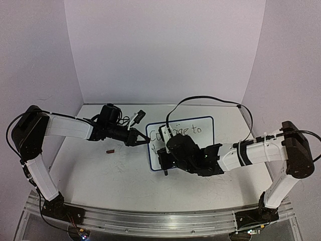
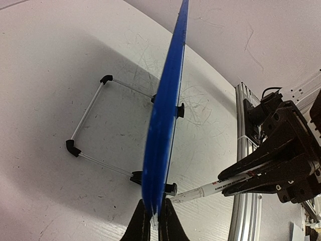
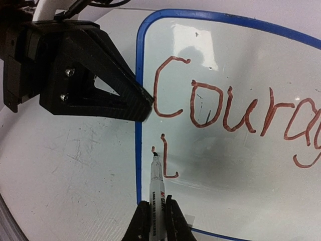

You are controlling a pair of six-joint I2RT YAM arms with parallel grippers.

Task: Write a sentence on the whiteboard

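- Your whiteboard (image 1: 186,138) stands right of centre on the worktop (image 1: 100,175); from above, the right arm hides its lower half.
- The sentence (image 3: 225,110) reads "Courage to" overhead. At the right wrist it is cut off after "Courag", with one stroke beneath.
- Left claw (image 2: 154,221) pinches the whiteboard's left edge.
- Right claw (image 3: 155,221) grips the marker (image 3: 156,186), its tip near the left edge, just below the first line.
- A small reddish object (image 1: 110,150) lies apart to the left.
- The worktop is pale and scratched, with white walls around it.

whiteboard (image 1: 203,143): blue frame, stands on edge | sentence (image 3: 225,108): reddish, "Courage to", 2nd ln 1 stroke
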